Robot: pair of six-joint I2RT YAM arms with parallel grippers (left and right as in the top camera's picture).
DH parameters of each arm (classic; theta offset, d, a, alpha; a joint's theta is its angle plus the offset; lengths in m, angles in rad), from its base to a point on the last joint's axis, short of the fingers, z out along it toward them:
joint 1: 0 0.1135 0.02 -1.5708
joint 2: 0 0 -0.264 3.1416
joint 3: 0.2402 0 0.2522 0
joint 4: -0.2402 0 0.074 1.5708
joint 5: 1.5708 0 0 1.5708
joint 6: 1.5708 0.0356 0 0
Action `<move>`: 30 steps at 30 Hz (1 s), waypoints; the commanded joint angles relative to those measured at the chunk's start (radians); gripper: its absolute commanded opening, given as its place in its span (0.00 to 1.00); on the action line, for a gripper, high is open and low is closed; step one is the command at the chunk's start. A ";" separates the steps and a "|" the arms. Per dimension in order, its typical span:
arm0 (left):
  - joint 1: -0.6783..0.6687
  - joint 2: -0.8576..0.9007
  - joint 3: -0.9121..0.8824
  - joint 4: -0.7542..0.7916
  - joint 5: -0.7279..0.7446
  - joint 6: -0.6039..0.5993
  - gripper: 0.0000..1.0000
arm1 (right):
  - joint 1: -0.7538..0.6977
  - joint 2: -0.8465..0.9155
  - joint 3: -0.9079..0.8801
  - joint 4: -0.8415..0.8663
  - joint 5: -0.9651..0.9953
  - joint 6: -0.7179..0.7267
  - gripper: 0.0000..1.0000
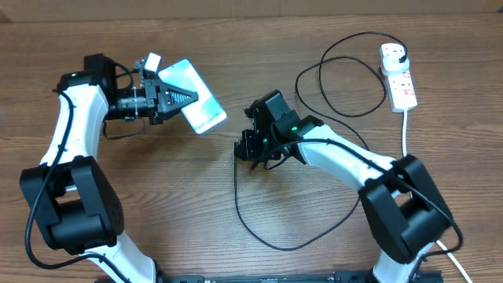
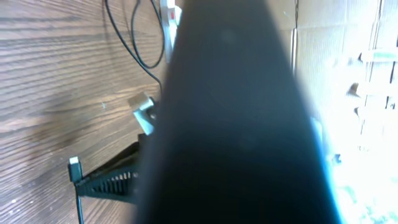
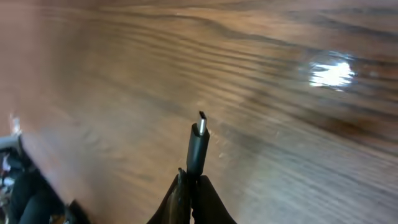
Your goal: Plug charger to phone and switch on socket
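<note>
We judge the charger light and limp along its black cable and stiff only at the small connector, so the hold belongs just behind the tip. The right tool pinches it there, above the table. The phone is slim, cyan-screened and probably slippery. It sits clamped in the left tool, apart from the connector.
</note>
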 commanded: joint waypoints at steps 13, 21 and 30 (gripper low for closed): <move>0.026 -0.008 0.010 -0.003 0.027 -0.006 0.04 | 0.028 0.097 -0.007 0.054 0.118 0.108 0.45; 0.026 -0.008 0.010 -0.003 0.027 -0.006 0.04 | 0.030 0.097 0.034 -0.059 0.320 0.127 0.45; 0.026 -0.008 0.010 -0.003 0.027 -0.007 0.04 | 0.124 0.098 0.068 -0.099 0.478 0.130 0.44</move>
